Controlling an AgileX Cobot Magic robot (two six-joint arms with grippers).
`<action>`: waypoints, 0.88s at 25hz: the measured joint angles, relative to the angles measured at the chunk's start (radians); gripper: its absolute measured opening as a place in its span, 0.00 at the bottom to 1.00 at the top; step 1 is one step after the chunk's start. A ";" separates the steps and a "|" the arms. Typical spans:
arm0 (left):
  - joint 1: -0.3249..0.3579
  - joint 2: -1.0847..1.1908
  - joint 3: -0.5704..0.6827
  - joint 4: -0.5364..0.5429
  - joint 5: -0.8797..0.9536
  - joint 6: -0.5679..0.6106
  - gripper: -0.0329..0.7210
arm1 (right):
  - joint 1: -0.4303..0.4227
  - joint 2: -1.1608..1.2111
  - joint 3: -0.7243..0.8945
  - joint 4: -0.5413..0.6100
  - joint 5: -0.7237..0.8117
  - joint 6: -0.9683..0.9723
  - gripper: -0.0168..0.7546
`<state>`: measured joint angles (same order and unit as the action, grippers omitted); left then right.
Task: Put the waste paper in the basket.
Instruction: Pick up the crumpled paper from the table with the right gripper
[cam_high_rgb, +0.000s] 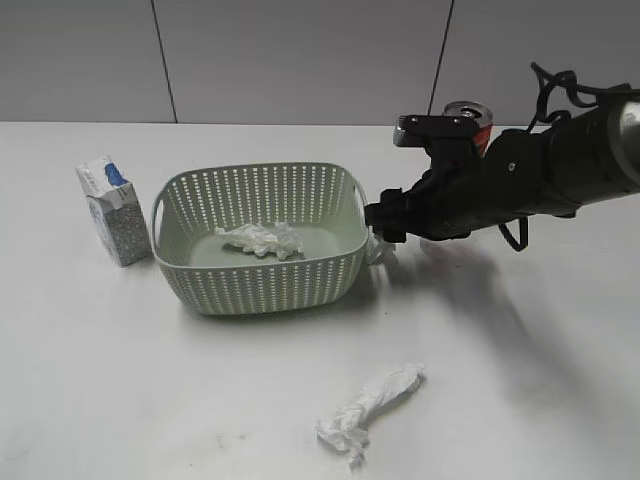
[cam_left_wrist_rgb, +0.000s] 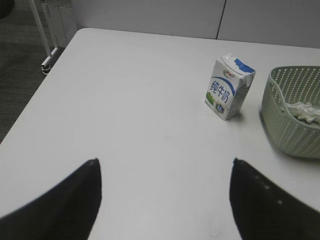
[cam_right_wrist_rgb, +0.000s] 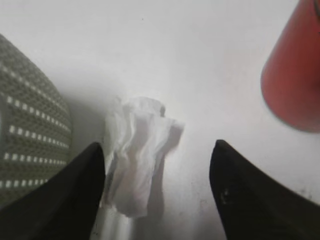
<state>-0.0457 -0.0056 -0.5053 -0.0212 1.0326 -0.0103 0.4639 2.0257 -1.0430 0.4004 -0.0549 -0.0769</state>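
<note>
A pale green slotted basket (cam_high_rgb: 200, 290) stands mid-table with one crumpled white paper (cam_high_rgb: 262, 239) inside. A second paper wad (cam_high_rgb: 378, 250) lies on the table just right of the basket; in the right wrist view this wad (cam_right_wrist_rgb: 137, 160) sits between the open fingers of my right gripper (cam_right_wrist_rgb: 157, 150), close to the left finger and beside the basket wall (cam_right_wrist_rgb: 30, 125). A third twisted paper (cam_high_rgb: 368, 408) lies at the table's front. My left gripper (cam_left_wrist_rgb: 165, 165) is open and empty over bare table, left of the basket (cam_left_wrist_rgb: 292, 130).
A white and blue milk carton (cam_high_rgb: 113, 210) stands left of the basket; it also shows in the left wrist view (cam_left_wrist_rgb: 229, 87). A red can (cam_high_rgb: 470, 122) stands behind my right arm and shows at the right wrist view's upper right (cam_right_wrist_rgb: 295, 75).
</note>
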 joint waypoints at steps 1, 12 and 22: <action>0.000 0.000 0.000 0.000 0.000 0.000 0.83 | 0.000 0.004 -0.004 0.002 0.000 0.000 0.67; 0.000 0.000 0.000 0.000 0.000 0.001 0.83 | 0.001 0.053 -0.012 -0.023 0.021 -0.011 0.65; 0.000 0.000 0.000 0.000 0.000 0.001 0.83 | 0.001 0.053 -0.022 -0.025 0.046 -0.031 0.63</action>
<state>-0.0457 -0.0056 -0.5053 -0.0212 1.0326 -0.0092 0.4647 2.0785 -1.0654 0.3750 -0.0089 -0.1078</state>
